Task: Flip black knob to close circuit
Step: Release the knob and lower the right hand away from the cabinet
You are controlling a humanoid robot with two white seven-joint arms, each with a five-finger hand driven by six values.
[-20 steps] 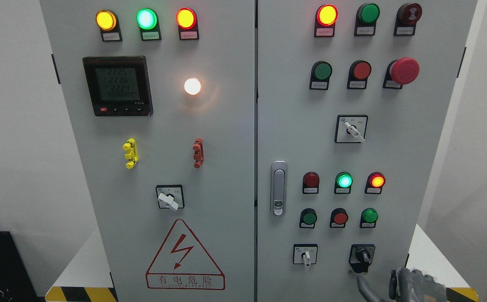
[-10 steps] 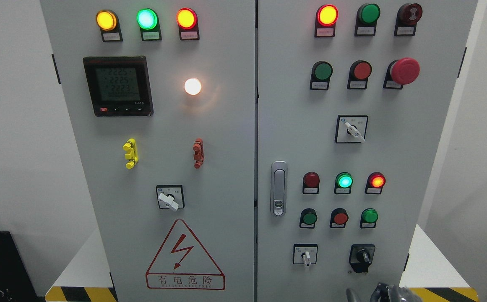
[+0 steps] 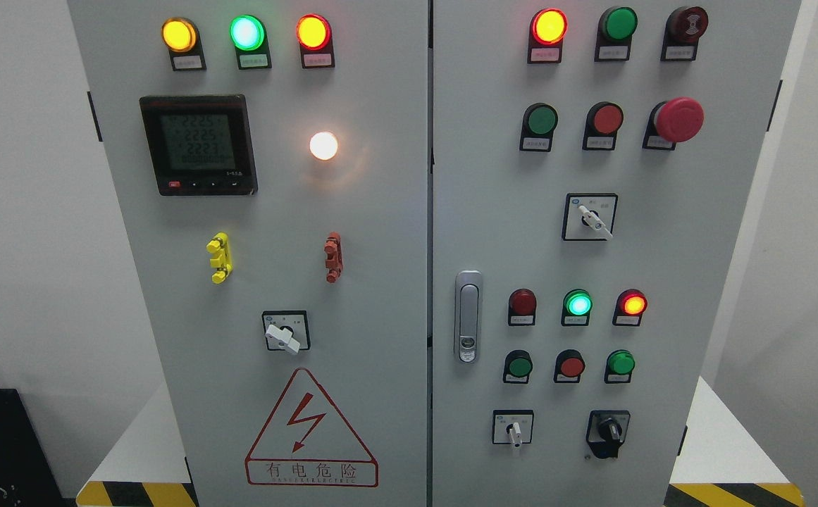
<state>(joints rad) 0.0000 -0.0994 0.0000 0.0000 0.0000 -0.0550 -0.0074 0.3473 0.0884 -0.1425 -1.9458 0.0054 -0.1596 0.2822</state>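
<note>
Grey sheet-metal electrical cabinet (image 3: 380,211) with two doors fills the head view, seam running vertically just right of centre. No robot hand in view, so finger state cannot be told. The black rotary knob on a black square plate (image 3: 609,429) sits at the lower right of the right door, handle pointing roughly straight down, nothing touching it. Just left of it, a small white-handled selector switch (image 3: 514,429). Above them a row of three round push buttons, green, red, green (image 3: 571,366), then three pilot lamps (image 3: 578,304), the middle one lit green and the right one lit red-orange. Silver door latch (image 3: 468,317) at the right door's left edge. Red mushroom emergency-stop button (image 3: 679,119) upper right. Left door: black digital meter with lit display (image 3: 198,144), glowing white lamp (image 3: 323,146), yellow clip (image 3: 219,257), red clip (image 3: 332,257), red triangular lightning warning sign (image 3: 310,429). Cabinet stands on a white platform (image 3: 726,436) with yellow-black hazard striping (image 3: 733,493) at the front edge. Plain white walls (image 3: 21,211) either side; a black box (image 3: 0,443) at lower left.
</note>
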